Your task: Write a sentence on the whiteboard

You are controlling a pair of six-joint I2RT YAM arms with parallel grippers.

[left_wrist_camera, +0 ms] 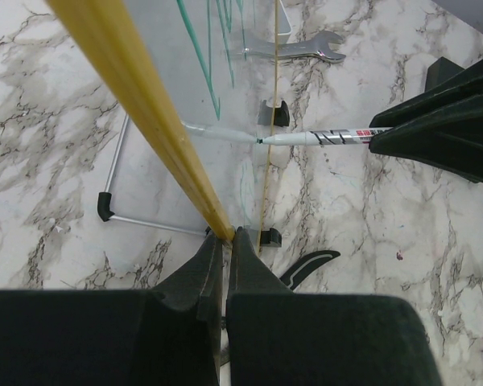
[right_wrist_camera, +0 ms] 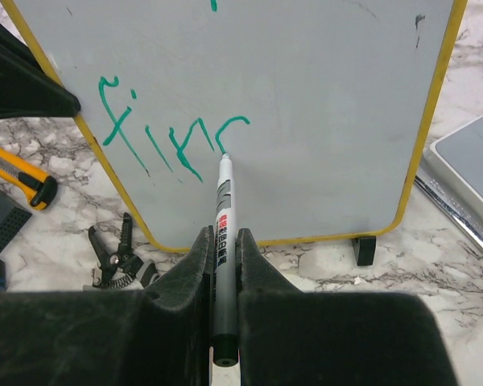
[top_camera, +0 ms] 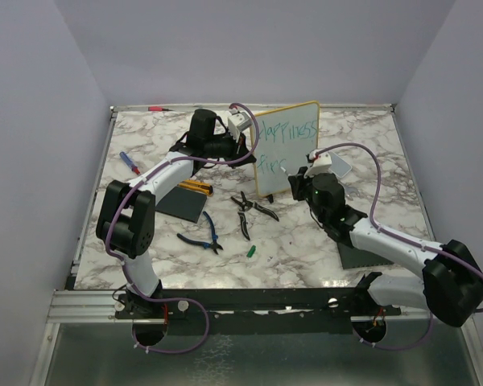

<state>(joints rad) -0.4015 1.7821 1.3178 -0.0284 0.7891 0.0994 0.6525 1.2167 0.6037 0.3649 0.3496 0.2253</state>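
The whiteboard (top_camera: 288,149) stands upright mid-table, white with a yellow rim and black feet. Teal writing (top_camera: 286,133) reads "Happiness" on top and a partial "finc" below (right_wrist_camera: 173,133). My left gripper (left_wrist_camera: 224,235) is shut on the board's yellow rim (left_wrist_camera: 137,104), at its left edge in the top view. My right gripper (right_wrist_camera: 223,233) is shut on a white marker (right_wrist_camera: 223,213), whose tip touches the board at the end of the last teal stroke. The marker also shows in the left wrist view (left_wrist_camera: 322,137), in front of the board.
Black pliers (top_camera: 253,207), blue-handled cutters (top_camera: 203,237), a green marker cap (top_camera: 250,251), a yellow utility knife (right_wrist_camera: 20,173), a dark grey pad (top_camera: 181,203) and a wrench (left_wrist_camera: 302,50) lie around the board. A grey-white case (right_wrist_camera: 471,157) lies to its right.
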